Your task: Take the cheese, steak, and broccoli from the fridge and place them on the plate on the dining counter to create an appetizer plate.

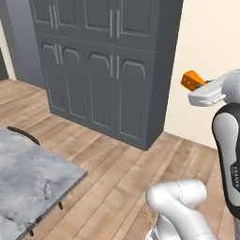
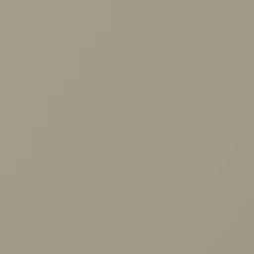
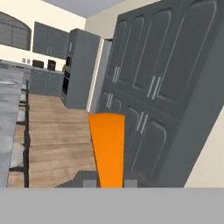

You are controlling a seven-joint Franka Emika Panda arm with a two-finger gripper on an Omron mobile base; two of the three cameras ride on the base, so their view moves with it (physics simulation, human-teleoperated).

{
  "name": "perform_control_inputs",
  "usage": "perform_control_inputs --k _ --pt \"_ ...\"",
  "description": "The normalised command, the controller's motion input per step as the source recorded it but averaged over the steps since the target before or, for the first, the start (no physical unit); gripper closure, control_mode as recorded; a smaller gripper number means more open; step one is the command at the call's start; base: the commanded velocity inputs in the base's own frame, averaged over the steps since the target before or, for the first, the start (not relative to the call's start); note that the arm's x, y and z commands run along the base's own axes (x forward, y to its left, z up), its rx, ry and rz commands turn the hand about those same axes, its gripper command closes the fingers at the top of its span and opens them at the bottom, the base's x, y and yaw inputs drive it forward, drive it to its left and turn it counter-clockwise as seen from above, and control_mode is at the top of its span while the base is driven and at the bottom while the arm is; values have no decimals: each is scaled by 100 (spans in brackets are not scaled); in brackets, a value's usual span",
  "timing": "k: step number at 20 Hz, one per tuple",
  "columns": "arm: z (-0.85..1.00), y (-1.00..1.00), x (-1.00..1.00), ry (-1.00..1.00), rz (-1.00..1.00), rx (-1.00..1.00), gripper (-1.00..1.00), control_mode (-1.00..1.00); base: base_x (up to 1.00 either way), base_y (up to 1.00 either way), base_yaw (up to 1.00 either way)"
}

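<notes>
At the far left of the left base view lies the corner of the table [image 1: 33, 183], its grey veined marble top reaching in from the lower edge, with a dark chair back just past its far edge. To the right of the table runs bare wooden floor [image 1: 117, 178], and beyond that floor stands a tall block of dark grey cabinets [image 1: 103, 70] with paired arched doors. Right of the cabinets, high against the cream wall, the cheese [image 1: 191, 80] sticks out in front of the hand [image 1: 199, 89]. The hand is closed narrow on this small orange wedge and carries it in the air, well apart from the table and well above the floor.

In the hand view the cheese [image 3: 107, 148] rises as a tall orange slab between the two dark fingertips [image 3: 89, 180], with the cabinets to its right and the table's long edge far to its left.

The wedge looks stiff and light, so it should ride without sagging. Its faces taper, so a grip on the slanted sides might squeeze it out. The flat parallel sides are the better place to hold, low and near the thick end. It seems robust enough to be set down plainly, though a wedge may tip when released on a thin edge
</notes>
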Motion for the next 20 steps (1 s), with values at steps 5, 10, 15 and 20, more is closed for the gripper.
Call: perform_control_inputs --k 5,10,15,20 --pt "0 0 0 0 0 0 100 100 100 -11 43" --pt "0 0 0 0 0 0 100 100 100 -19 41" --pt "0 0 0 0 0 0 100 100 100 -28 37" --pt "0 0 0 0 0 0 100 100 100 -6 34"
